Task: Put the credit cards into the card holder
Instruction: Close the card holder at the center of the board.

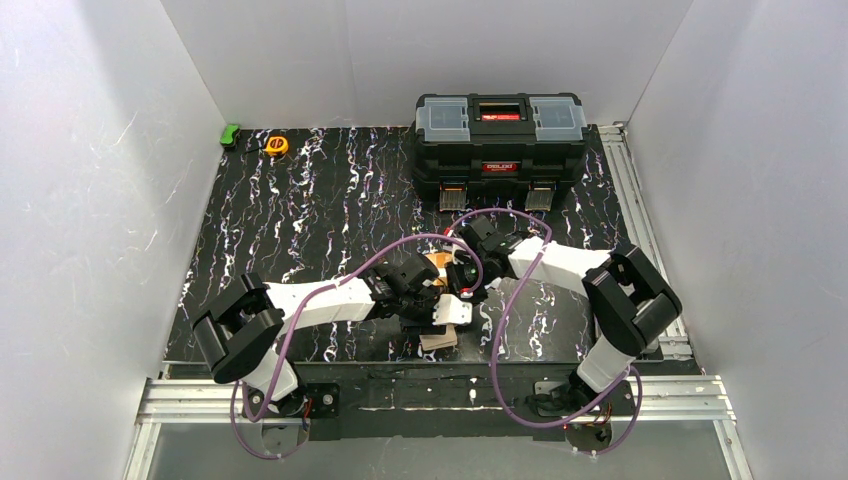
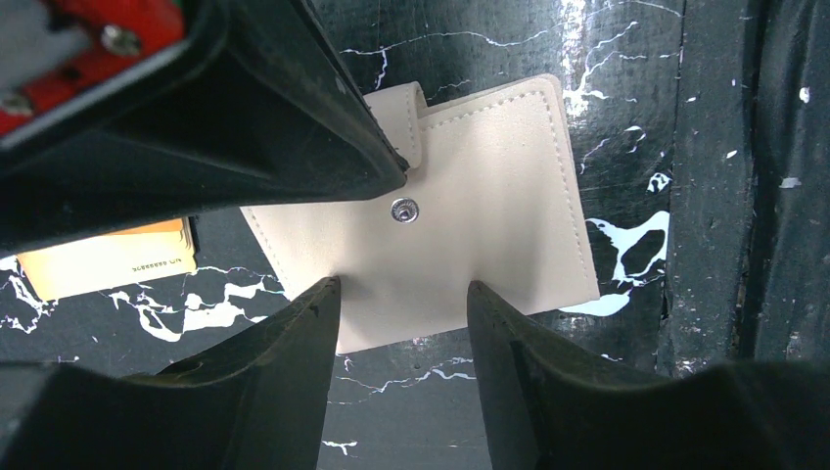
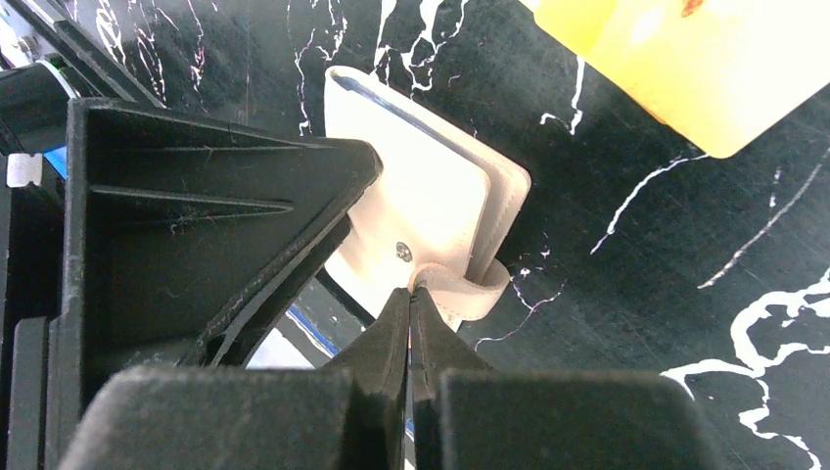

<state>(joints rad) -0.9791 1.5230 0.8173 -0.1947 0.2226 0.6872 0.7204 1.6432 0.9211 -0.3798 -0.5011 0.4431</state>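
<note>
**Q:** Where does the small cream-beige folding card holder (image 2: 489,225) lie relative to the jaws?

**A:** It lies folded on the black, white-veined bench (image 1: 300,220), close to the near edge. The left gripper (image 2: 401,286) reaches over one edge of it with its jaws released and standing apart. The metal snap stud (image 2: 403,210) shows just beyond the gap between the tips, and nothing is clasped between them. The right gripper (image 3: 411,291) has its jaws clenched together, tips touching the free end of the cream snap tab (image 3: 475,292), which curls clear of the stud. Whether the tab is nipped between them cannot be told.

**Q:** Is any writing legible?

**A:** The thin orange rectangular credit cards lie stacked near the card holder without touching it. The top one carries one line of small dark print, too blurred to read. The large black plastic toolbox (image 1: 500,150) at the far edge bears red labels, too small to read.

**Q:** What are the counts?

**A:** One card holder, a stack of orange cards, one toolbox, one yellow tape measure (image 1: 277,145), one small green object (image 1: 230,134), and two grippers.
</note>
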